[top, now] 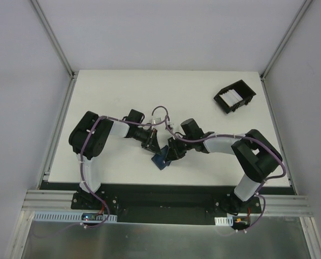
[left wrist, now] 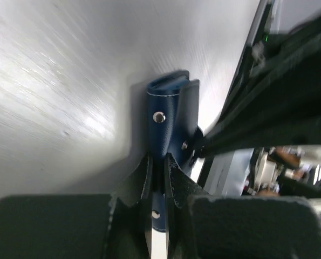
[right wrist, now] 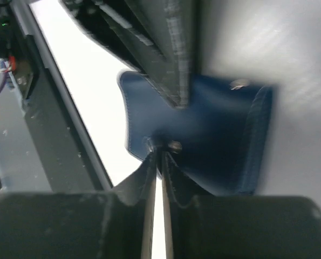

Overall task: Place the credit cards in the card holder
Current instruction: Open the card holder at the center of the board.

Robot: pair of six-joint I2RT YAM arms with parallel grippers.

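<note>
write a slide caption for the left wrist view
Left gripper pinching the edge of the navy card holder.

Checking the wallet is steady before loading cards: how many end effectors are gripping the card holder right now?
2. The left end effector pinches one end of the card holder; the right end effector pinches its edge beside a snap stud.

The card holder (right wrist: 214, 135) looks like smooth navy leather (shiny metal snaps (left wrist: 158, 117)).
</note>
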